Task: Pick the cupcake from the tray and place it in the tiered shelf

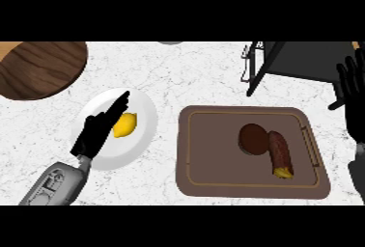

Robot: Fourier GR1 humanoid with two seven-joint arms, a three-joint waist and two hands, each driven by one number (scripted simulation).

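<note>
Meanwhile, the cupcake (pixel 252 139) is sitting untouched mid-tray (pixel 214 183).
Head view: right hand (pixel 351 79) is hovering open-fingered by the tiered shelf (pixel 299 60); left hand (pixel 100 129) is lying flat over the plate (pixel 143 103). Reaching in, it may knock what looks like a sweet potato (pixel 279 153).

right hand (pixel 354 103) cropped at right edge, tiered shelf (pixel 306 62) partly cut off
</note>
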